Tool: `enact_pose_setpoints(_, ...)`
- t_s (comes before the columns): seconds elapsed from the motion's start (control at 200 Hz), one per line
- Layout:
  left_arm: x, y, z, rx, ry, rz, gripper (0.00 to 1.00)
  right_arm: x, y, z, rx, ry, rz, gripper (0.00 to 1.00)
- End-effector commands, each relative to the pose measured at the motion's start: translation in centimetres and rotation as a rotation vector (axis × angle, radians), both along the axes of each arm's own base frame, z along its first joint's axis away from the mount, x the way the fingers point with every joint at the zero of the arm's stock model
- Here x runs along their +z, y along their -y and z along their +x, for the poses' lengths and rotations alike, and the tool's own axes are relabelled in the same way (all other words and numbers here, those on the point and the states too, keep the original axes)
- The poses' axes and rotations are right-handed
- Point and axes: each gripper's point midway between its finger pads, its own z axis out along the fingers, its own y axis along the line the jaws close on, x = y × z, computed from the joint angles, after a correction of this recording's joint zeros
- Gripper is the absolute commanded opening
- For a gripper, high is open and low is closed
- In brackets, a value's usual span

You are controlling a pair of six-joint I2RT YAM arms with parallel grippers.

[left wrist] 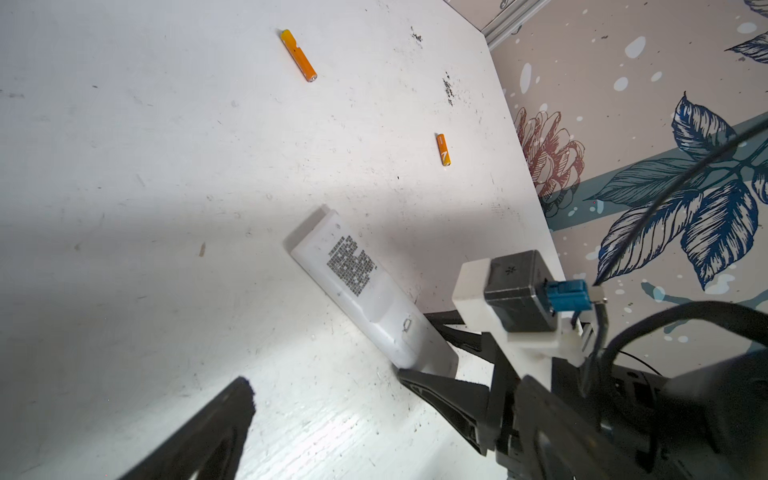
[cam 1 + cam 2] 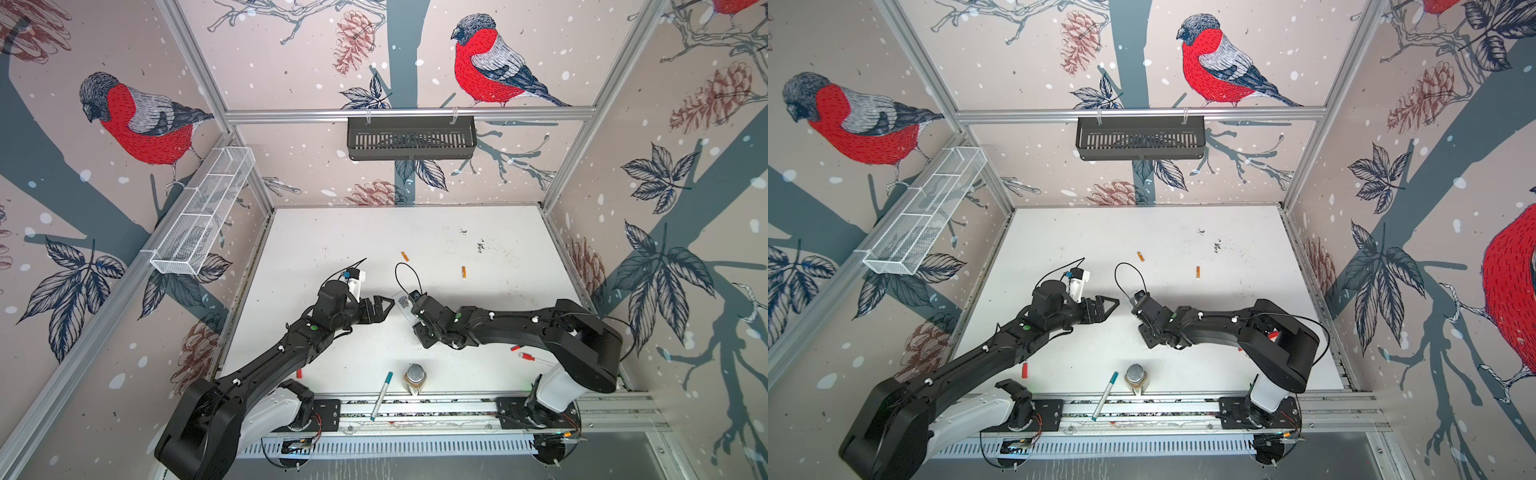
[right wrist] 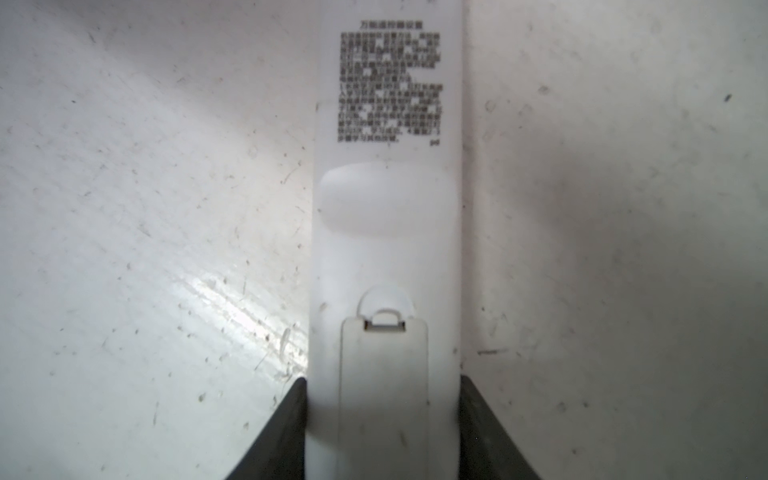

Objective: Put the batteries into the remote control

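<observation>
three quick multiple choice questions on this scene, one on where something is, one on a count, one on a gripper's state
1. How do the batteries lie?
A) stacked on each other
B) on the table, apart from each other
C) touching side by side

2. How many batteries are in view?
A) one
B) three
C) two

3. What state is the right gripper in?
A) shut on the remote control
B) open with nothing between its fingers
C) shut on a battery

Answers:
1 B: both top views show bare table between them.
2 C: only two orange cells show in any view.
3 A: the right wrist view shows its fingers against both long sides of the remote control.
</observation>
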Motion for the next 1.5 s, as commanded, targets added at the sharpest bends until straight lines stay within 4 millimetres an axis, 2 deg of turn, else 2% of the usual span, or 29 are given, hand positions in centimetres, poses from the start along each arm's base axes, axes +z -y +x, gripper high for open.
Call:
enact_pose_setpoints(0.0, 1.1, 1.1, -0.1, -0.051, 0.014, -0.051, 0.98, 2.5, -0.6, 1.2, -0.017, 0.077, 0.048, 0.47)
enact_pose_setpoints(0.235, 2.8, 2.5, 0.0, -0.082, 0.037, -0.134, 0.98, 8.3, -1.8, 2.0, -0.002, 0.212, 0.217, 0.44)
enact_pose_setpoints(0.435, 5.2, 4.0, 0.3, -0.106, 0.088, -0.205, 0.97, 11.9, -2.6, 0.8, 0.06, 0.326, 0.293, 0.44)
enact_pose_setpoints(0.555, 6.3, 4.4, 0.8, -0.113, 0.105, -0.223, 0.88, 13.4, -2.9, -0.4, 0.102, 0.391, 0.316, 0.44)
enact_pose_setpoints(0.635, 6.9, 4.8, 0.9, -0.129, 0.115, -0.236, 0.81, 13.4, -2.9, -0.8, 0.116, 0.408, 0.314, 0.44)
enact_pose_setpoints(0.67, 7.3, 5.0, 0.9, -0.137, 0.122, -0.244, 0.76, 14.4, -2.8, -1.1, 0.118, 0.429, 0.339, 0.44)
enact_pose_setpoints(0.775, 8.0, 5.3, 0.8, -0.16, 0.131, -0.263, 0.57, 14.8, -2.4, -1.2, 0.114, 0.45, 0.343, 0.44)
enact_pose_setpoints(0.841, 8.3, 5.5, 0.6, -0.176, 0.138, -0.279, 0.51, 15.0, -2.4, -1.3, 0.115, 0.46, 0.35, 0.44)
enact_pose_setpoints(1.156, 9.6, 6.5, -0.4, -0.246, 0.168, -0.351, 0.5, 15.9, -2.9, -1.6, 0.138, 0.5, 0.372, 0.43)
enact_pose_setpoints(1.261, 9.6, 6.5, -0.5, -0.25, 0.167, -0.35, 0.35, 15.7, -2.8, -1.4, 0.13, 0.505, 0.364, 0.43)
enact_pose_setpoints(1.361, 9.4, 6.4, -0.5, -0.248, 0.165, -0.346, 0.25, 15.4, -2.8, -1.1, 0.121, 0.499, 0.36, 0.44)
enact_pose_setpoints(1.451, 9.4, 6.3, -0.4, -0.24, 0.17, -0.342, 0.1, 15.1, -2.8, -1.0, 0.127, 0.466, 0.388, 0.49)
enact_pose_setpoints(1.496, 9.4, 6.3, -0.3, -0.234, 0.175, -0.341, 0.07, 15.1, -2.9, -1.1, 0.13, 0.459, 0.404, 0.53)
